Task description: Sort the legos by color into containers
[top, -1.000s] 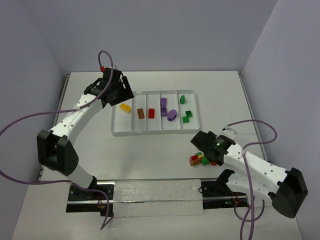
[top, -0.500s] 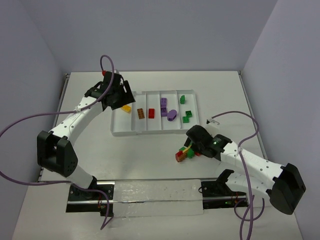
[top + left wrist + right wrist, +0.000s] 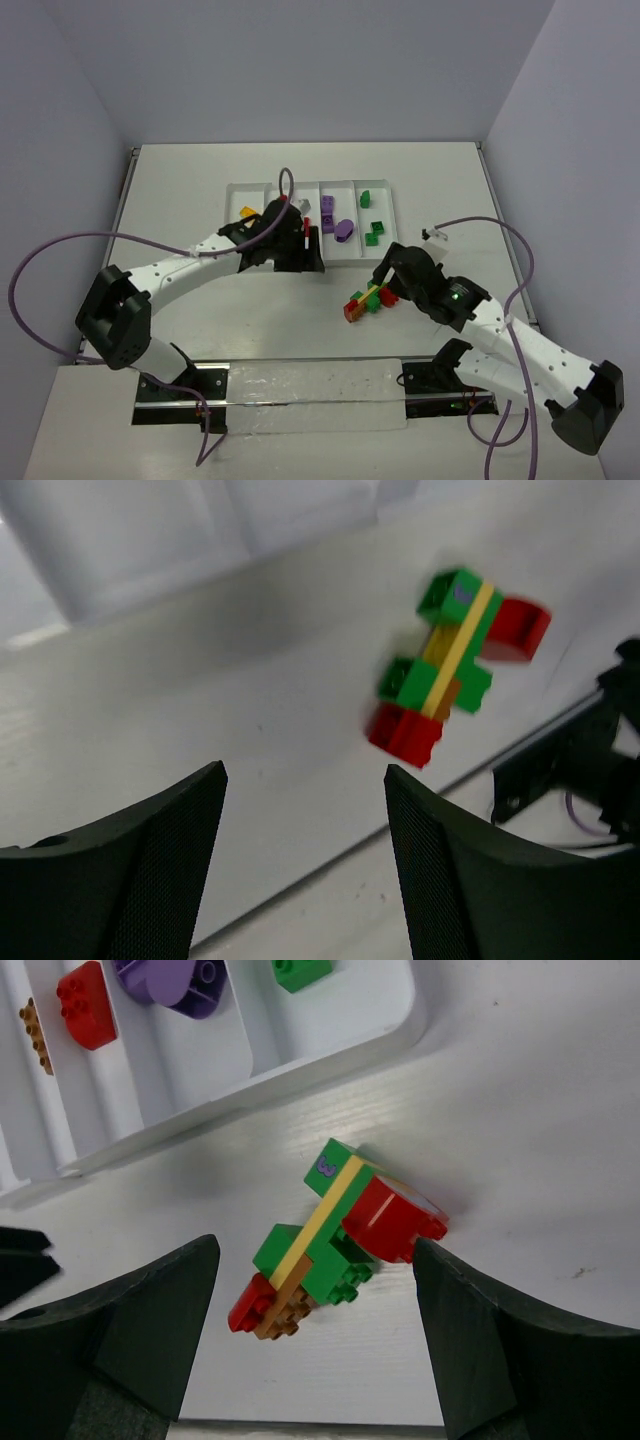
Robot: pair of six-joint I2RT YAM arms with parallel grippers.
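Legos: green, red, yellow and brown bricks stuck in one cluster, on the table right of centre, just below the white tray. Jaws of the right gripper spread wide, cluster lying between them, nothing gripped. Jaws of the left gripper apart, empty.

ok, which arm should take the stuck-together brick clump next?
Right, probably. Its open tool is centred on the clump in the wrist view. The left tool is open too, but it is by the tray, with the clump off to one side.
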